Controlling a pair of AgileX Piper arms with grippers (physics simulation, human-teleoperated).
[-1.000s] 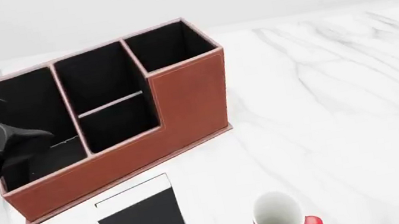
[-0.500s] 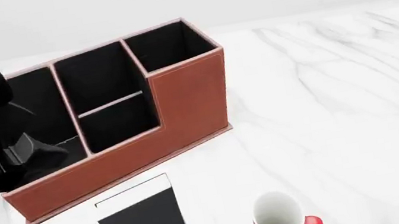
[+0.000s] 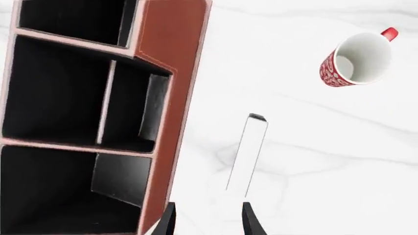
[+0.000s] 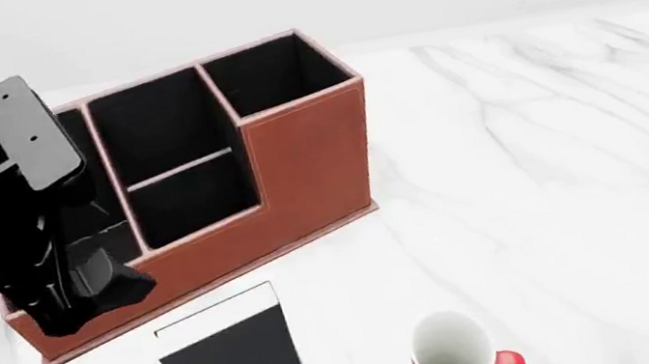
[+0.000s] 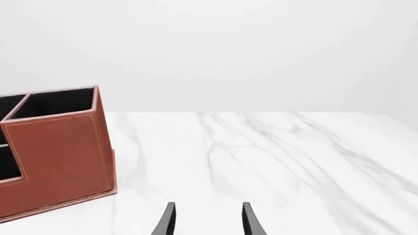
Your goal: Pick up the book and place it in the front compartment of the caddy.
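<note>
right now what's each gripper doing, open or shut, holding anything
Left gripper: open, empty, above the table near the book.
Right gripper: open, empty, low over the bare table.

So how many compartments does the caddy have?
4. On the caddy: a tall one at its right end, a middle section split into a rear bay and a front bay, and a left one partly hidden behind the left gripper.

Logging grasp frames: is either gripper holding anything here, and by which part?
Nothing is held. The left gripper is open above the standing book; the right gripper is open over bare table.
</note>
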